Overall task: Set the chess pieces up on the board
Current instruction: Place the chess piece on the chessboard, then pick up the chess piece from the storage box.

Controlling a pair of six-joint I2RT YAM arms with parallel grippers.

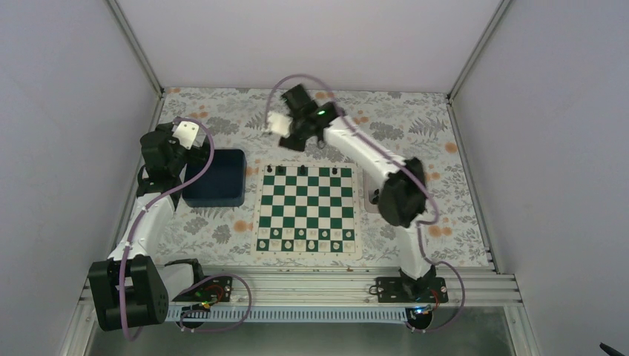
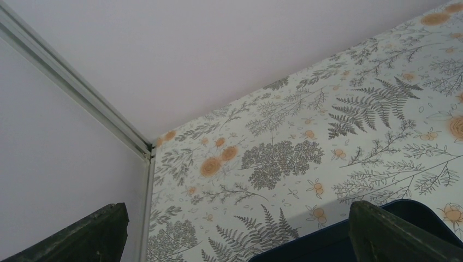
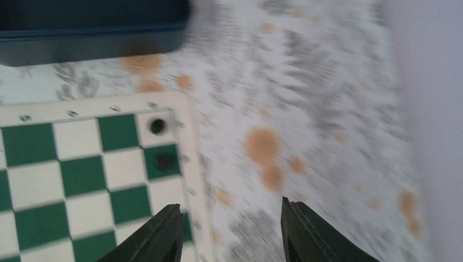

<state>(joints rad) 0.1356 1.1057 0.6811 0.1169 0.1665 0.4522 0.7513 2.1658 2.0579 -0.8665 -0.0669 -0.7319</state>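
The right claw [image 3: 229, 218] hangs over the flowered table [image 1: 415, 126], just beyond the far left corner of the chessboard [image 1: 304, 211]. Its jaws are spread with nothing between them. Four black chess pieces [image 1: 303, 170] stand along the board's far edge. The left claw [image 2: 238, 218], jaws spread wide and empty, hovers at the blue bin [image 1: 215, 178] left of the board.

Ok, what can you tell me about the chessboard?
The chessboard is a flat square of dark green and white squares with a pale border. It lies on the flowery tabletop, right of the blue bin. A few black pieces stand along its far edge, and pale pieces along its near rows.
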